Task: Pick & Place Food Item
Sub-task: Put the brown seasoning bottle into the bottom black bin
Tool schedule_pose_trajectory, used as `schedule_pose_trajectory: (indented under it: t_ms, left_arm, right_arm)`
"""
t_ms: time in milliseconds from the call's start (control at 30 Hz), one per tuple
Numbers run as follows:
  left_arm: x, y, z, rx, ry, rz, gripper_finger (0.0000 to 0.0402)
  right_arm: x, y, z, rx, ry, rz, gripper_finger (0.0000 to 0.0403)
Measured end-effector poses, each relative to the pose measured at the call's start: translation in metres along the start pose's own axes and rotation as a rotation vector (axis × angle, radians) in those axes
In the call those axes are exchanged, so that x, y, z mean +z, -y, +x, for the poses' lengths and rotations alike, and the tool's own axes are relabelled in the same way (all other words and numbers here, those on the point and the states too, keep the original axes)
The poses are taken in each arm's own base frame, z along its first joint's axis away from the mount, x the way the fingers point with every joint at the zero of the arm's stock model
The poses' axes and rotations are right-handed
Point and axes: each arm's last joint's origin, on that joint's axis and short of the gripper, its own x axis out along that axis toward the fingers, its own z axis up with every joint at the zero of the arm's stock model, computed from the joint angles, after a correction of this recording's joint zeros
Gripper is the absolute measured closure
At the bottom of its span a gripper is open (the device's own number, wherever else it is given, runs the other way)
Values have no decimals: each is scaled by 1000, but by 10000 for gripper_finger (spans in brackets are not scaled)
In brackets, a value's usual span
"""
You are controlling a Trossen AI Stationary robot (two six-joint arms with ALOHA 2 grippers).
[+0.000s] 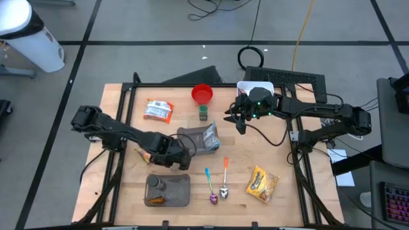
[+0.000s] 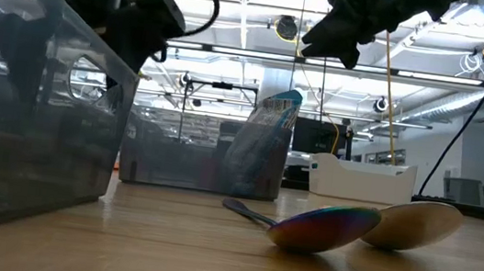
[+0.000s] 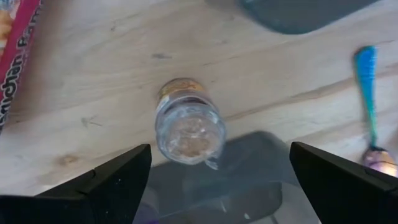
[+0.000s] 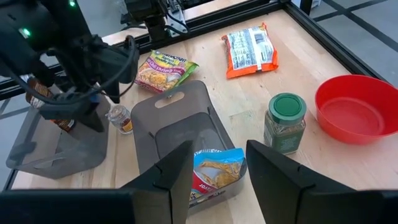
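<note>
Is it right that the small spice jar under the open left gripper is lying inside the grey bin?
Not quite. The left wrist view shows the spice jar standing on the bare wooden table, beside the grey bin and not inside it. The left gripper is indeed open above it.

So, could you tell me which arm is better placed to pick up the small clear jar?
The left: its gripper hangs open directly over the small clear jar, while the right gripper hovers away near the green-lidded jar.
</note>
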Motion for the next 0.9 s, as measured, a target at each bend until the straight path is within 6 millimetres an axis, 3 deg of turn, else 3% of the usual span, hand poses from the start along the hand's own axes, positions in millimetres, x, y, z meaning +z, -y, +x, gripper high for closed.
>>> schedule_pose_trajectory:
  t_ms: [467,767,900]
  left_arm:
    - [2,1,20,72,-19,-42,9]
    - [3,1,21,74,23,-50,9]
    - [3,1,21,73,22,-50,9]
  right_arm:
    - [-3,0,1,2,-3,1,261]
    - [-37,7,16,86,8,131,263]
    - [-44,7,18,123,33,164,267]
